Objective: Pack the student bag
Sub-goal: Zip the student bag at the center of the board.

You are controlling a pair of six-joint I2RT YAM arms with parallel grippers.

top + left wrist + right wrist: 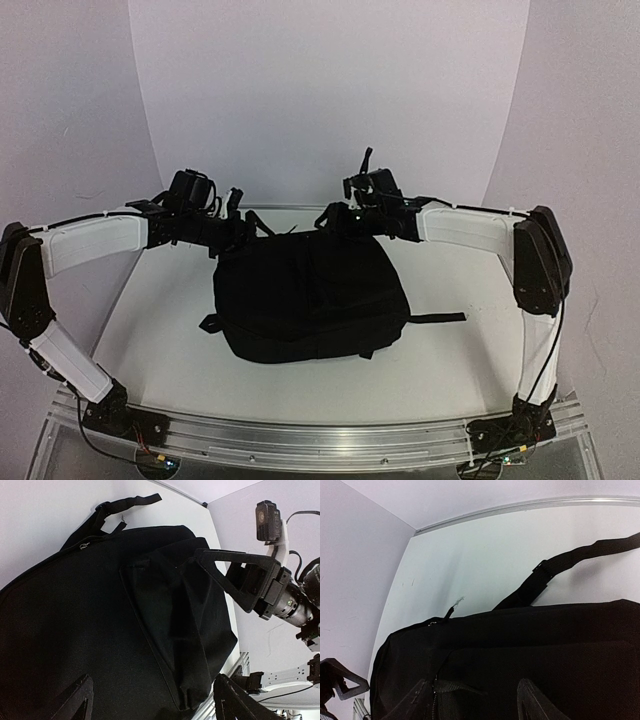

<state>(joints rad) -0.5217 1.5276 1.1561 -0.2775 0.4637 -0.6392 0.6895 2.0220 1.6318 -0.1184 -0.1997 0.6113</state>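
The student bag [305, 295] is a large black fabric backpack lying flat in the middle of the white table. Both grippers hover at its far edge. My left gripper [240, 225] is open, its fingers wide apart over the bag's fabric [90, 630], and its fingertips [232, 700] hold nothing. My right gripper [335, 215] is open too, and its fingers [535, 702] straddle a webbing loop and zipper [435, 690] at the bag's top. It also shows in the left wrist view [235, 575]. No books are in view.
One bag strap [435, 318] trails right across the table, and another [560, 565] lies toward the back wall. The aluminium rail [320, 435] with the arm bases runs along the near edge. White walls close in the back and sides.
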